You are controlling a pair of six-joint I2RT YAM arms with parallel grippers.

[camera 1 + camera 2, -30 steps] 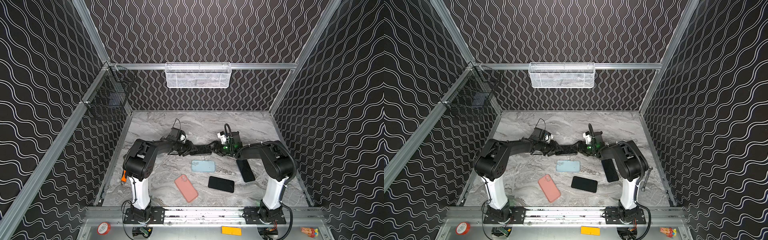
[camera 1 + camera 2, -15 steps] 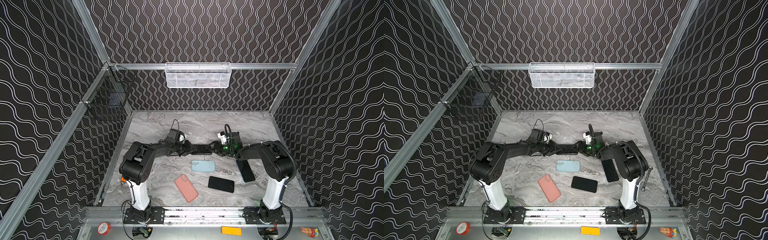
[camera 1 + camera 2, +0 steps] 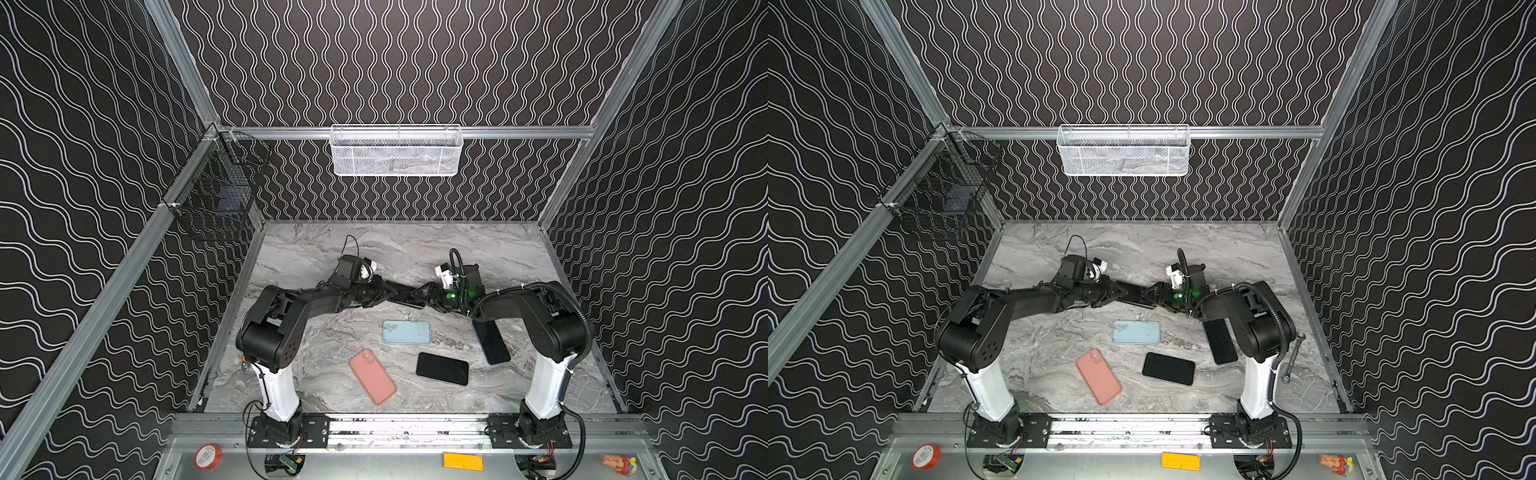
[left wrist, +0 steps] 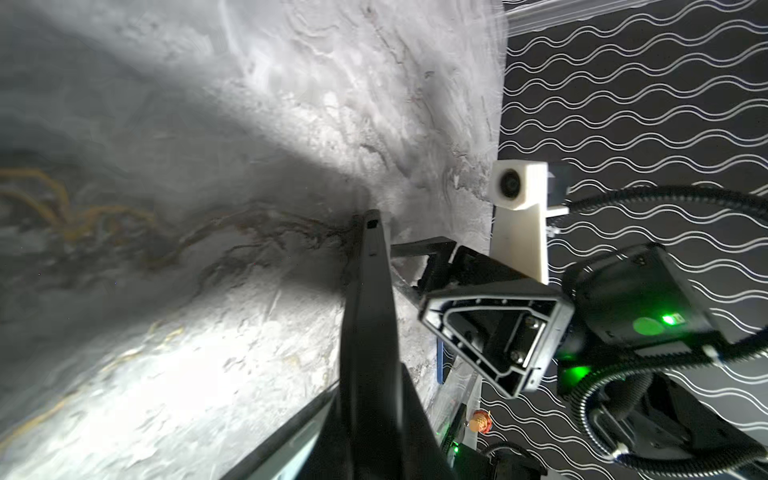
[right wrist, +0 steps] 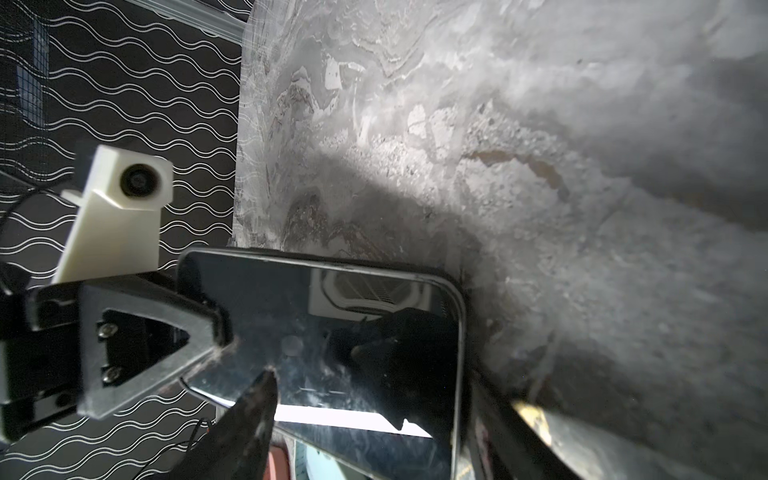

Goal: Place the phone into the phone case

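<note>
Centrally in both top views, the two arms meet over the grey marbled table top (image 3: 415, 249) (image 3: 1142, 245). Between them is the thin black glossy phone (image 3: 405, 297) (image 3: 1134, 297). The left gripper (image 3: 385, 293) (image 3: 1119, 293) is clamped on one short end of it. The right gripper (image 3: 424, 297) (image 3: 1153, 297) takes the other end, its jaws standing wide across the phone's breadth.

Nearer the front rail lie the flat light blue phone case (image 3: 406, 332) (image 3: 1136, 332) and the flat salmon-pink phone case (image 3: 372, 376) (image 3: 1099, 376), well apart from the held phone. Two black rectangular slabs (image 3: 442, 368) (image 3: 1168, 368) lie on the table to their right, one of them partly under the right arm. A white mesh basket (image 3: 397, 151) (image 3: 1123, 151) hangs on the back rail.

From the left wrist, the phone (image 4: 368, 311) shows edge-on, pinched flat between the left gripper's (image 4: 357, 436) two dark jaws. The right gripper (image 4: 409, 278) straddles it further along. The phone's far end sits low by the table; whether it touches cannot be told.

From the right wrist, the phone's (image 5: 332, 332) glossy face mirrors the surroundings. It lies between the right gripper's (image 5: 370, 382) spread jaws, and the left gripper (image 5: 224, 336) bites its far edge.
</note>
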